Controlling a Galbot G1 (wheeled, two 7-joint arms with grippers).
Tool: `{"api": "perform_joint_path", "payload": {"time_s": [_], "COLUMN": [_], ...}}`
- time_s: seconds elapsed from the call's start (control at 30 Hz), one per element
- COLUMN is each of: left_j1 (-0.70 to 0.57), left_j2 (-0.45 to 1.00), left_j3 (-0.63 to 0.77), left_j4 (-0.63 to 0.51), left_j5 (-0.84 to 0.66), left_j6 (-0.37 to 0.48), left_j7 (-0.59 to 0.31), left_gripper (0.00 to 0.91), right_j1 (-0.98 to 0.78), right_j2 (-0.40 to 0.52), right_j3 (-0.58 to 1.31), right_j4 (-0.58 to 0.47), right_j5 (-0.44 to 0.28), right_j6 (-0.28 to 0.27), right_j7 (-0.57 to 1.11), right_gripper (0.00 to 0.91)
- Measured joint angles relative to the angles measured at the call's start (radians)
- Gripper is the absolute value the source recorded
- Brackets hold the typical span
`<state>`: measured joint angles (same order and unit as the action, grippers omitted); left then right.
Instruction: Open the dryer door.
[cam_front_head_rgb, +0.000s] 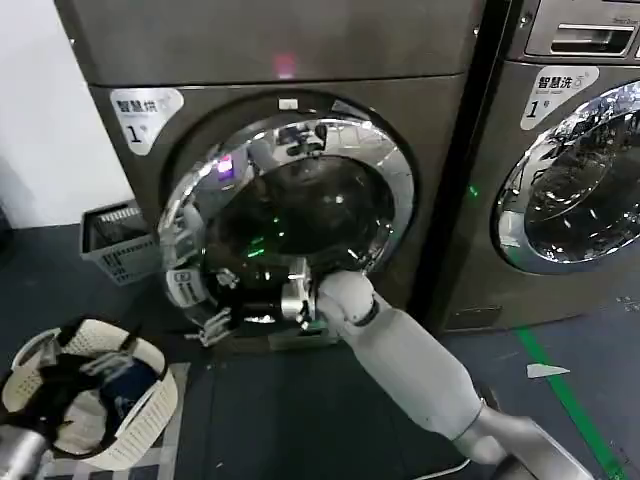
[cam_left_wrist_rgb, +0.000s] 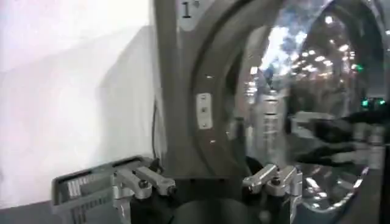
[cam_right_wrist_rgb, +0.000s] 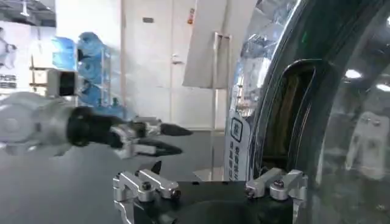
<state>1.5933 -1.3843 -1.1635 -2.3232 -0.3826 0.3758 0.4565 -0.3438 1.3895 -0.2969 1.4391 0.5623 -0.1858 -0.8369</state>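
The dryer door (cam_front_head_rgb: 290, 215) is a round porthole with a wide chrome rim and dark glass, on the grey machine marked 1. Its left edge appears to stand a little off the front panel. My right arm reaches across from the lower right, and my right gripper (cam_front_head_rgb: 214, 322) sits at the door's lower left edge, beside a white label on the rim. In the right wrist view the right gripper (cam_right_wrist_rgb: 210, 185) is open with nothing between its fingers, next to the chrome rim (cam_right_wrist_rgb: 259, 91). My left gripper (cam_left_wrist_rgb: 210, 182) is open, low and left of the dryer door (cam_left_wrist_rgb: 317, 109).
A neighbouring machine with its own chrome porthole door (cam_front_head_rgb: 580, 190) stands on the right. A grey crate (cam_front_head_rgb: 115, 240) sits by the wall at the left. A white laundry basket (cam_front_head_rgb: 150, 415) with clothes lies on the floor front left. Green tape (cam_front_head_rgb: 565, 400) marks the floor.
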Motion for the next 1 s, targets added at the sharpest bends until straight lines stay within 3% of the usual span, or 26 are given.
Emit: {"api": "perform_joint_path", "payload": {"time_s": [0.27, 0.63, 1.0], "left_j1": [-0.036, -0.095, -0.170], "left_j2": [0.038, 0.093, 0.171], "left_j3": [-0.065, 0.008, 0.092], "left_j4": [0.065, 0.106, 0.172], "left_j5": [-0.075, -0.126, -0.142], "left_j6": [-0.054, -0.075, -0.141], "left_j7": [0.011, -0.050, -0.079], "left_gripper": [0.907, 0.907, 0.907], "right_j1": [-0.021, -0.044, -0.091], "right_j2": [-0.030, -0.064, -0.106], "right_j3": [0.023, 0.039, 0.067], "right_j4": [0.029, 0.061, 0.118], "right_j5": [0.023, 0.052, 0.057], "right_j6": [0.007, 0.056, 0.043], "right_j7": [-0.108, -0.185, -0.316], "right_gripper": [0.907, 0.907, 0.907]}}
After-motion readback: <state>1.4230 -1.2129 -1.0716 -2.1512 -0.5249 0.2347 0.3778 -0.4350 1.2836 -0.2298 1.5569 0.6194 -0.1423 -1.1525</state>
